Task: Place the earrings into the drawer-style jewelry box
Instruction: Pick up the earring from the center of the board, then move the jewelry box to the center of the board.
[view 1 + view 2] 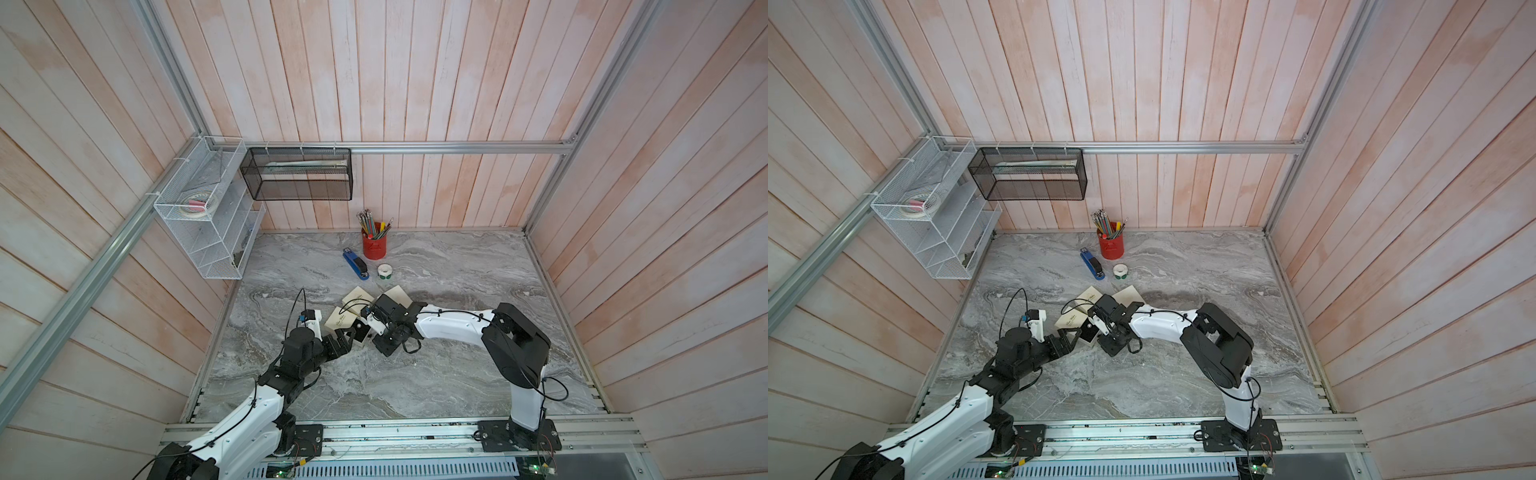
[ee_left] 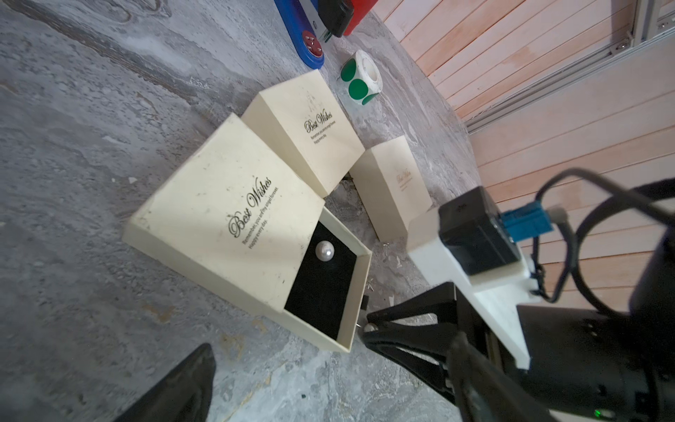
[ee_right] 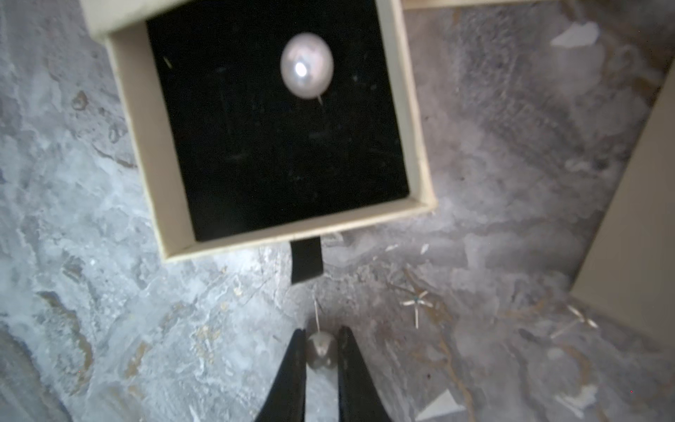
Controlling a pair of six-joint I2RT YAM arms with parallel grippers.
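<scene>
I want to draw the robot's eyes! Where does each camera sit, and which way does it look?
Both top views: high over the front, looking down at the table; left arm and right arm show.
Left wrist: on the left arm, facing the open drawer; its own finger and the right arm's camera show.
Right wrist: on the right arm, looking down; the right gripper pinches a loose earring.
Shared: both wrist views see the drawer's pearl.

In a top view the open cream cardboard drawer (image 1: 362,336) is partly hidden by the left gripper (image 1: 349,338); contents too small to be told. Pearl stud earring (image 3: 320,351) pinched in the right gripper (image 3: 320,334) is blurred, black fingers (image 3: 288,365) cut off by the edge.
</scene>
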